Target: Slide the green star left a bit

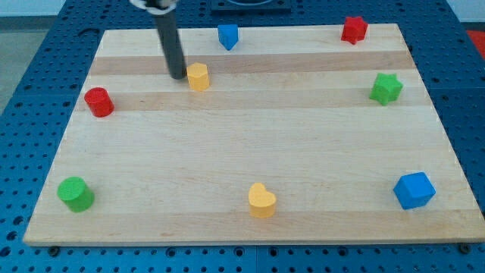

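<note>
Tabletop point(250, 152): pale wooden board on a blue perforated base; eight blocks, spread well apart.

Green star point(386, 89): task item. Far right of the board, near the right edge, standing alone. Nothing touches it.

My tip point(176, 76): lower end of a dark rod, far left part of the board, just left of the yellow block point(198, 76) and almost touching it. Well apart from the green star, with most of the board's width between them.

Pincer: none fitted; the arm ends in the plain rod, which holds nothing.

Other stock:
- Blue block point(228, 36), far edge, left of centre.
- Red block point(354, 29), far right corner; shape unclear.
- Red cylinder point(98, 101), left side.
- Green cylinder point(76, 194), near left corner.
- Yellow heart point(261, 201), near edge, centre.
- Blue cube point(414, 190), near right corner.

Status, as judged: push not yet begun; my tip must reach the star's right side first.

Hazards, as judged:
- A straight run rightward from here would shove the yellow block along.
- Meeting the star from its left would drive it toward the right edge, the wrong way.
- The gap between the star and the right edge is narrow; a careless entry could knock the star.
- An off-centre push on its points could spin it rather than slide it.
- Too long a push exceeds "a bit".
</note>
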You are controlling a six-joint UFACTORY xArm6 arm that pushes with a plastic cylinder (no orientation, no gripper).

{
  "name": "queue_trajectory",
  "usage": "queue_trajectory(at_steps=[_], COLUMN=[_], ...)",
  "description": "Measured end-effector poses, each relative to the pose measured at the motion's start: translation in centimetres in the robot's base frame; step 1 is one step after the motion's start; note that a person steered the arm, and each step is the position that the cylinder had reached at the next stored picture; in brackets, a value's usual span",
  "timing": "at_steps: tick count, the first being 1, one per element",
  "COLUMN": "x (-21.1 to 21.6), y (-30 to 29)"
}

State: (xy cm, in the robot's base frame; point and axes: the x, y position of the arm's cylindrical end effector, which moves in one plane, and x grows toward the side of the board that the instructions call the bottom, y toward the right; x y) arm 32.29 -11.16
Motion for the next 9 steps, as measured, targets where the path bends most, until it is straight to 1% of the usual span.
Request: queue_trajectory(at_steps=[1,2,3,4,5,6,7,8,9], x=[0.8,2.3,1.1,-1.8,-1.5,-0.7,-0.6,2.3,3.3], y=[5.4,9.4,11.2,15.8,24.1,33.7,41.7,44.6,43.3])
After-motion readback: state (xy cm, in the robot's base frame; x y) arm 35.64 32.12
